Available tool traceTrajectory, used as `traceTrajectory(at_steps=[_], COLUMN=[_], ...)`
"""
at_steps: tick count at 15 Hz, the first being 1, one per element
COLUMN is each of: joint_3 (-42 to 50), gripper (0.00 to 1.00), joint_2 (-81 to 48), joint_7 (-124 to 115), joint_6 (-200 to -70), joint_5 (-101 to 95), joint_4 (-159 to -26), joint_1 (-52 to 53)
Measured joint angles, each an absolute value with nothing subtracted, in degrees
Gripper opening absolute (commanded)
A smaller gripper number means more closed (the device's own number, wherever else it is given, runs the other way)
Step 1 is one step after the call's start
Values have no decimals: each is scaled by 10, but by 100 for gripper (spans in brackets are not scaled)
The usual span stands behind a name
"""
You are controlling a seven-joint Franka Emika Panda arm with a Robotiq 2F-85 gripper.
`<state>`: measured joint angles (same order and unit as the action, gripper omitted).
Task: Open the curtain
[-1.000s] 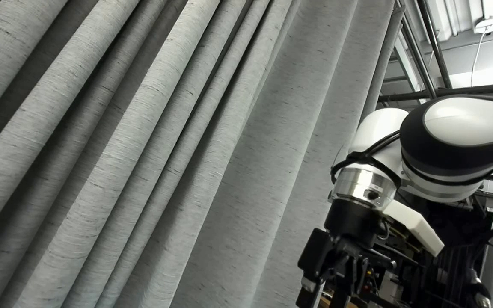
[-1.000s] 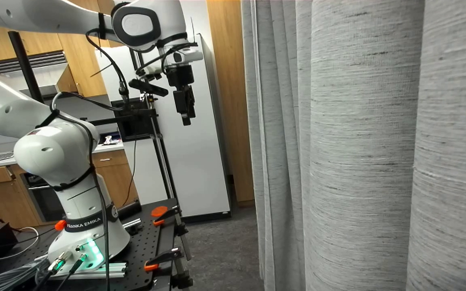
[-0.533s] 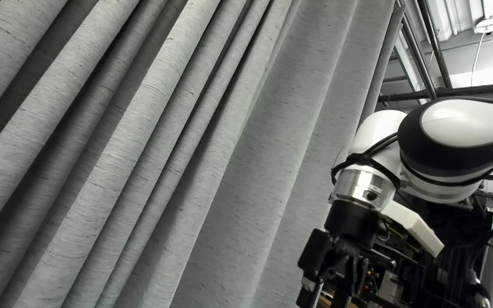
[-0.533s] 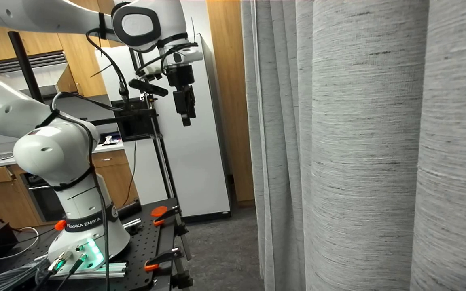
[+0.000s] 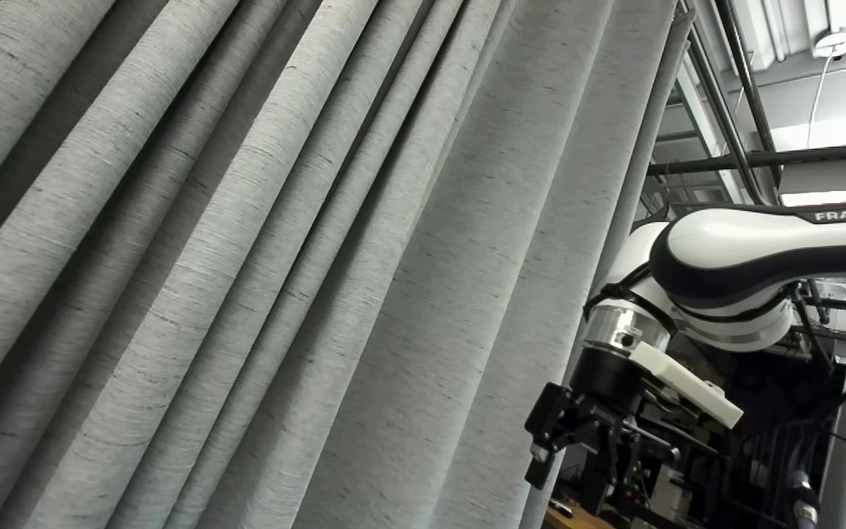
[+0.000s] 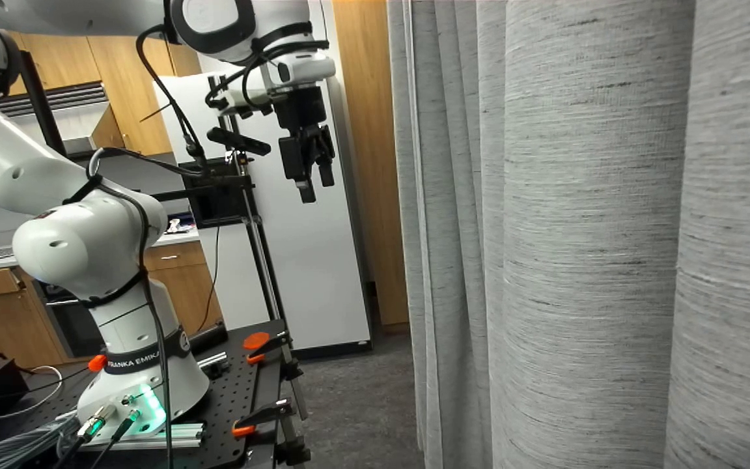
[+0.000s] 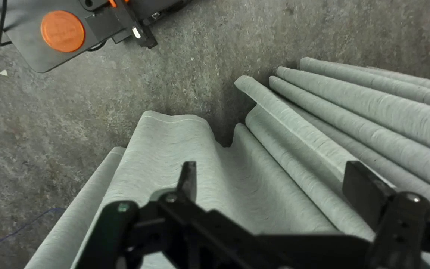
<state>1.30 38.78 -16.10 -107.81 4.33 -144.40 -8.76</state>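
The light-grey pleated curtain (image 5: 364, 294) fills most of an exterior view and hangs in deep vertical folds. It also hangs at the right in an exterior view (image 6: 583, 247), with its seamed edge folds facing the arm. The black gripper (image 5: 567, 485) points downward beside the curtain's edge. In an exterior view the gripper (image 6: 318, 185) is apart from the fabric, in front of the fridge. In the wrist view the gripper (image 7: 270, 172) has its fingers wide apart with nothing held between them. The curtain (image 7: 174, 149) spreads below and behind the fingers there, its hem near the floor.
A black perforated table (image 6: 235, 384) with clamps (image 6: 261, 420) carries the arm's base. An orange disc (image 7: 62, 31) lies on its corner. A metal stand (image 6: 259, 267) and white fridge (image 6: 313, 273) stand behind the gripper. Grey floor (image 6: 368, 391) lies between table and curtain.
The arm has lowered its forearm and the wrist has turned; both fingers now show apart. The gripper has shifted slightly toward the curtain's side in an exterior view. The nearest folds have swayed slightly right.
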Motion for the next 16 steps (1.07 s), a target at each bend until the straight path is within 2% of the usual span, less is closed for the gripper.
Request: traceTrajectory(at_steps=[8,16], joint_3=[86,91], gripper=[100,100], joint_2=[314,301], joint_7=[-162,-162], joint_6=[-1080,-1080], joint_5=[23,23], joint_4=[-1347,-1336], joint_1=[-158,-160])
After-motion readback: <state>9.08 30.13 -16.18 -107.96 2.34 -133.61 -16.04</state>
